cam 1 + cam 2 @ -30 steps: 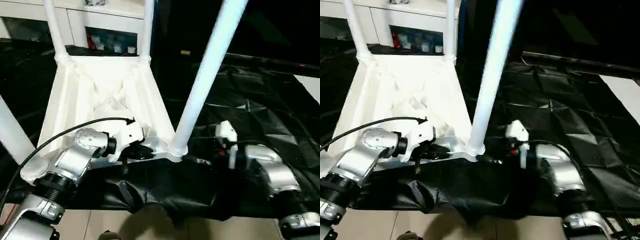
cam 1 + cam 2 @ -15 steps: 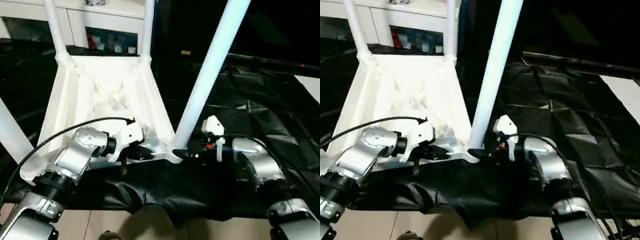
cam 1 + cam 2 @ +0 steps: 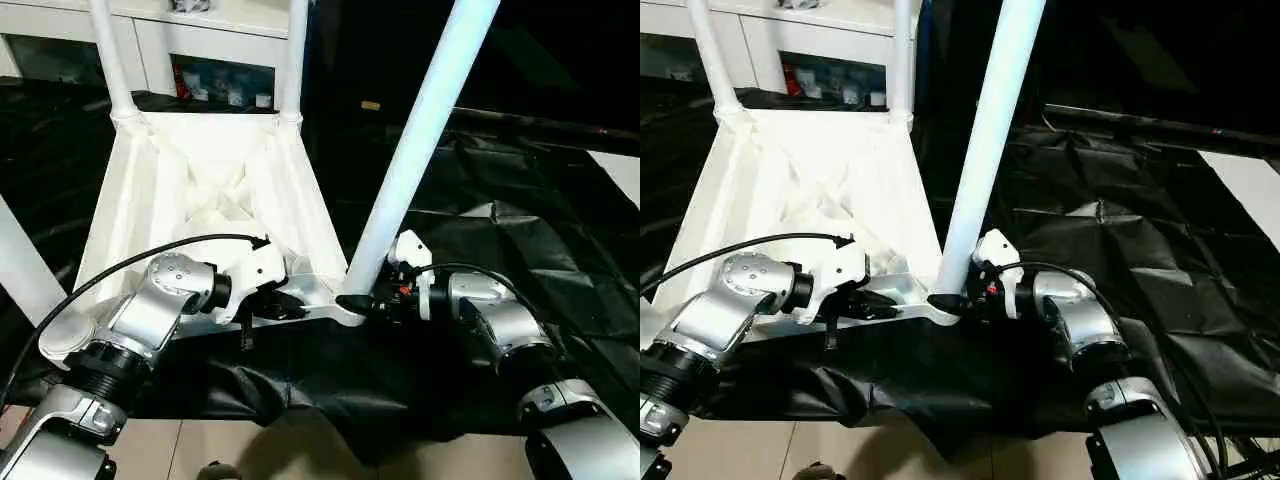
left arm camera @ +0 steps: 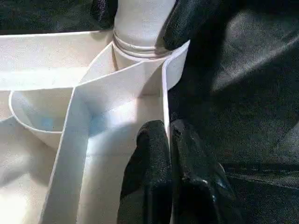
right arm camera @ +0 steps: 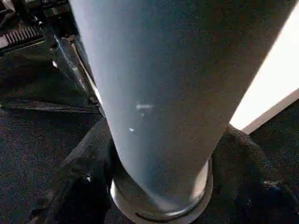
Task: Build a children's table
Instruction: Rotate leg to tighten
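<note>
The white table top [image 3: 200,190] lies upside down with its ribbed underside up and legs standing in its corner sockets. My left gripper [image 3: 283,300] is shut on the top's near rim; the left wrist view shows both fingers [image 4: 149,163] pinching that thin wall. The near right leg [image 3: 420,130] rises from its socket [image 3: 350,300]. My right gripper [image 3: 362,301] reaches in from the right at the leg's base. In the right wrist view its fingers [image 5: 79,186] sit on either side of the leg [image 5: 154,93], against it just above the collar.
A white cabinet [image 3: 220,40] stands behind the table. Black sheeting [image 3: 520,230] covers the floor under and to the right of the table, with pale tile [image 3: 300,450] at the near edge. Two far legs [image 3: 293,60] and a near left leg [image 3: 20,260] stand upright.
My right gripper has moved left across the black sheet to the base of the near right leg, and its fingers now sit around it. The left gripper has kept its hold.
</note>
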Robot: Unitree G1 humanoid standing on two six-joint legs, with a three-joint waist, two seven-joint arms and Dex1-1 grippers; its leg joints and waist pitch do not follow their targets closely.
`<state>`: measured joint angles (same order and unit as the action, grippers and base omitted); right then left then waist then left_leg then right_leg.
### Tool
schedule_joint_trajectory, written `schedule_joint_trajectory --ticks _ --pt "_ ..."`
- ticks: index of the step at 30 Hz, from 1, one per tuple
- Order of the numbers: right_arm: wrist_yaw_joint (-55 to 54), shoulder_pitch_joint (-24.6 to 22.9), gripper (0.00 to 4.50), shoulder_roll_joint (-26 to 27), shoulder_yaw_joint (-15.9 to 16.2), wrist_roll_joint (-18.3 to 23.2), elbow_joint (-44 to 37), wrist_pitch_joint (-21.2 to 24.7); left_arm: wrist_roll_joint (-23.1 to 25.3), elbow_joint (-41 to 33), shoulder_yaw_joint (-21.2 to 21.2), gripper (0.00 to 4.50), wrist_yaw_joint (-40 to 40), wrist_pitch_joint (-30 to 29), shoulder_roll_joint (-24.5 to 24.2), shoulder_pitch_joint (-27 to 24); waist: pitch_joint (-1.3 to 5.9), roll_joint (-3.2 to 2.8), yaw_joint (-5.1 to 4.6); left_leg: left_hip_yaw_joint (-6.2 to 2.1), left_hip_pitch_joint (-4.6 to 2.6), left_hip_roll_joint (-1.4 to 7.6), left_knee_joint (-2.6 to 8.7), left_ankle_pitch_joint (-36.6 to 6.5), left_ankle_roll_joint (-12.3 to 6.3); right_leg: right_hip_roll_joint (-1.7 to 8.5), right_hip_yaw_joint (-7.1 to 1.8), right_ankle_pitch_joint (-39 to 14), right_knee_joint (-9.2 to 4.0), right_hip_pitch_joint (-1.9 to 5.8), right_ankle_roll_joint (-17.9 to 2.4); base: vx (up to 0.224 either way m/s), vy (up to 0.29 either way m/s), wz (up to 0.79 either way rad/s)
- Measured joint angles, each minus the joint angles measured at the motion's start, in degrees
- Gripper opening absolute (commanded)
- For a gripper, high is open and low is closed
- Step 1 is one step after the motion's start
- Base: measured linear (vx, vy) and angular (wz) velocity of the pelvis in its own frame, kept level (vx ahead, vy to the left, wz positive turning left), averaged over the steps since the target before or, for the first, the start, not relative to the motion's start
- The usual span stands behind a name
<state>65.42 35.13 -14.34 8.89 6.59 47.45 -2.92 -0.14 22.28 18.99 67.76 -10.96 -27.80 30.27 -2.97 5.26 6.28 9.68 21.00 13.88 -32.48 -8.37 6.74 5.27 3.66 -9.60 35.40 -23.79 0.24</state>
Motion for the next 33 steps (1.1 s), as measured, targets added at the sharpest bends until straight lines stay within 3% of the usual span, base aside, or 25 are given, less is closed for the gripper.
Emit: schedule_joint_trajectory --ticks 8,14,17,19,24,28,33 --pt "-11.09 -1.52 2.59 3.7 -3.44 0.02 0.63 0.33 1.88 1.92 -0.65 0.0 -7.58 -2.55 4.49 1.25 0.0 -0.01 -0.08 -0.02 -0.05 -0.02 -0.03 0.0 0.0 0.0 0.0 -0.01 -0.1 0.04 0.01 0.0 0.0 0.0" --pt "-33.14 0.4 2.59 10.99 -7.98 -0.38 3.68 1.35 4.64 4.12 -1.49 0.0 -18.52 -7.59 10.56 3.44 -0.07 -0.1 -1.57 -0.18 0.01 -0.08 -0.09 0.0 0.0 0.02 0.13 -0.01 -0.46 -0.12 0.01 0.0 0.0 0.0" --pt "-35.18 0.53 2.59 11.98 -8.36 -0.75 4.38 0.13 4.9 4.11 -1.7 0.0 -19.33 -8.2 11.01 3.52 -0.07 -0.1 -1.67 -0.24 -0.01 -0.08 -0.09 0.0 0.0 0.02 0.19 -0.01 -0.48 -0.15 0.01 0.0 0.0 0.0" --pt "-35.2 0.52 3.14 12.2 -8.37 -0.76 4.48 -0.33 4.99 4.1 -1.68 0.0 -18.63 -8.35 11.02 3.52 -0.08 -0.12 -1.74 -0.24 0.0 -0.08 -0.08 0.0 0.0 0.02 0.18 -0.01 -0.48 -0.18 0.01 0.0 0.0 0.0" --pt "-32.67 0.52 3.63 12.53 -8.37 -0.67 4.21 -0.5 5.04 3.06 -1.74 0.0 -16.09 -8.28 9.71 3.22 -0.07 -0.1 -2.31 -0.24 0.01 -0.07 -0.09 0.0 0.0 0.01 0.17 0.0 -0.45 -0.19 0.01 0.0 0.0 0.0" --pt "-24.76 0.52 3.63 10.16 -6.17 -0.74 3.39 -0.48 3.59 0.39 -1.58 0.0 -11.55 -6.46 6.93 1.4 -0.05 -0.08 -2.24 -0.23 0.06 -0.06 -0.07 0.0 0.0 0.01 0.15 0.08 -0.37 -0.19 -0.08 0.0 0.0 0.0" --pt "-10.98 0.16 3.63 5.85 -2.93 -0.6 1.82 -1.38 1.07 -1.21 -1.72 0.0 -4.91 -4.65 3.48 0.19 -0.05 -0.07 -1.01 -0.15 0.09 -0.02 0.1 0.0 0.01 0.0 0.12 0.2 -0.25 -0.2 -0.21 0.03 -0.003 0.03"
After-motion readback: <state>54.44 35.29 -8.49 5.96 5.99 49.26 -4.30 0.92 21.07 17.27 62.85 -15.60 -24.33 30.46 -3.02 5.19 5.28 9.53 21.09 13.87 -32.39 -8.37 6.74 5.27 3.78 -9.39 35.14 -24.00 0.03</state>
